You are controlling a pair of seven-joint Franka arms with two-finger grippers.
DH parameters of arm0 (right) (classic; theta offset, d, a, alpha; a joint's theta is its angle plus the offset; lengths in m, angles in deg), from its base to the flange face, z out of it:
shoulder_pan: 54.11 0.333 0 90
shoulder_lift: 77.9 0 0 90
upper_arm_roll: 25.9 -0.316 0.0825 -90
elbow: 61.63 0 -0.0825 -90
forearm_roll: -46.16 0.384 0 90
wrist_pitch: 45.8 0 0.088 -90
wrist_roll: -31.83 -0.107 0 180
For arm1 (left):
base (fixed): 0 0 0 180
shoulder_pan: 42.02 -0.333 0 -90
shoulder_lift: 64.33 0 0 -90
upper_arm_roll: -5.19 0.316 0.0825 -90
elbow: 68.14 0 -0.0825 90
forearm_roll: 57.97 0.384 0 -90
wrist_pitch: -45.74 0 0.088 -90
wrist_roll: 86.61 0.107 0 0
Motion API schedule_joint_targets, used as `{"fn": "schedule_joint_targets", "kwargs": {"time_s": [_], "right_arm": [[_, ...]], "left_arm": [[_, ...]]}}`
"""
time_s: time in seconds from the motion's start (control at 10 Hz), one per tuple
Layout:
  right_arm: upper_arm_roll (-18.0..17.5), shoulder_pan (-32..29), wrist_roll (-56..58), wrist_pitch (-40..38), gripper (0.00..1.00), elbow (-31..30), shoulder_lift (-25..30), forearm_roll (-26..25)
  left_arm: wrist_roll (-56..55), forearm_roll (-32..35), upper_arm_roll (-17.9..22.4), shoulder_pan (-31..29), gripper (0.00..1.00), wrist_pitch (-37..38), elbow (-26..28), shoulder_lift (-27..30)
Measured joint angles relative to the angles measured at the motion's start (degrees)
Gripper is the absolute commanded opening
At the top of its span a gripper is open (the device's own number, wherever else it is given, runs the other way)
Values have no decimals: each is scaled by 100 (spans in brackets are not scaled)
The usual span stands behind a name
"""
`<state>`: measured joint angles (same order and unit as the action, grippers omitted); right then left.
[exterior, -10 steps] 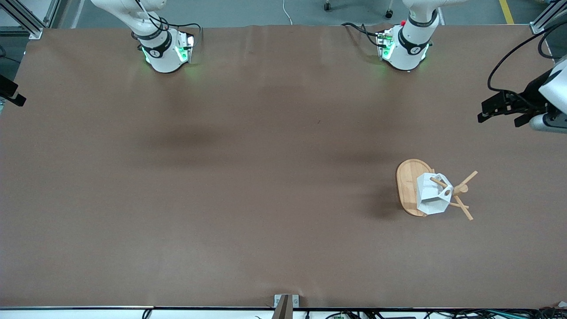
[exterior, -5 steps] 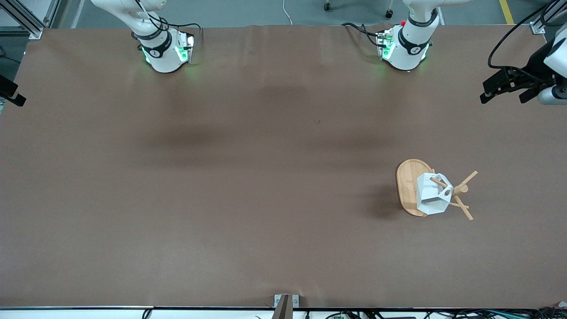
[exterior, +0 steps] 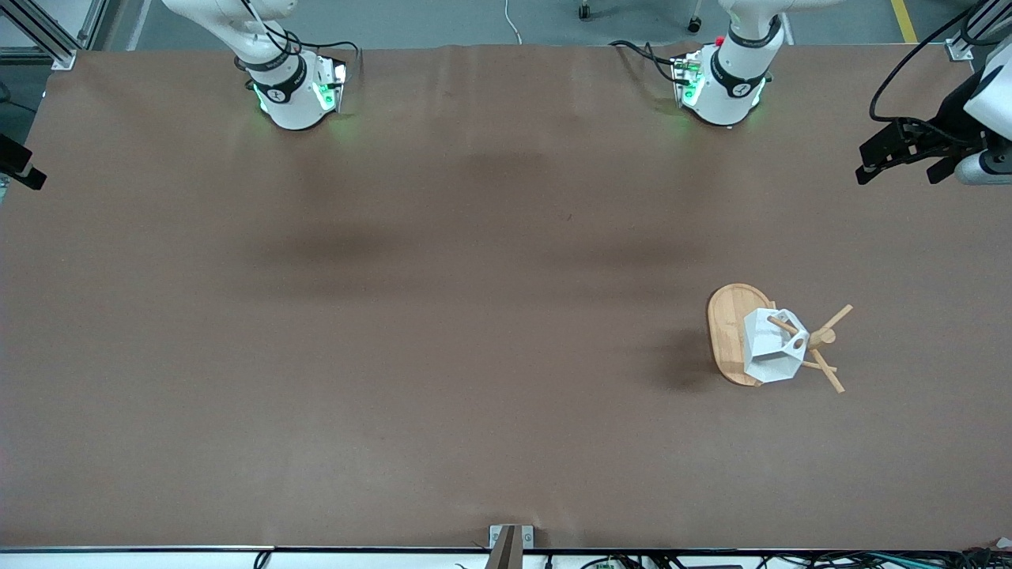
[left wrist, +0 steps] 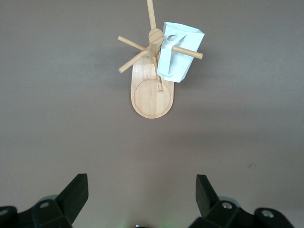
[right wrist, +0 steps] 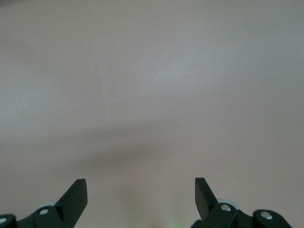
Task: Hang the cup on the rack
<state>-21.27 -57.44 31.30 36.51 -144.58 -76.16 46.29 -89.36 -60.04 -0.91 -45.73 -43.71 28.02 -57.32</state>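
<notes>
Toward the left arm's end of the table, lower right of the front view: rack [exterior: 731, 332] standing on its oval base, cup [exterior: 771, 345] hung by its handle on one peg, clear of the tabletop [exterior: 443, 316]. Seen likewise in the left wrist view, rack [left wrist: 151, 90] with cup [left wrist: 178, 52] on a peg. At the right edge of the front view, over the table's end, well apart from the rack: left gripper [exterior: 901, 154], fingers [left wrist: 76, 192] spread wide, holding nothing. Right gripper [right wrist: 141, 194] over bare table, fingers [right wrist: 76, 194] wide apart, empty.
</notes>
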Motion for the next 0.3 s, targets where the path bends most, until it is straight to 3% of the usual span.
{"fn": "schedule_joint_targets", "kwargs": {"time_s": [0.3], "right_arm": [[0,-2,0,0,100,0,0,0]], "left_arm": [[3,0,-251,-216,100,-29,-15,-43]]}}
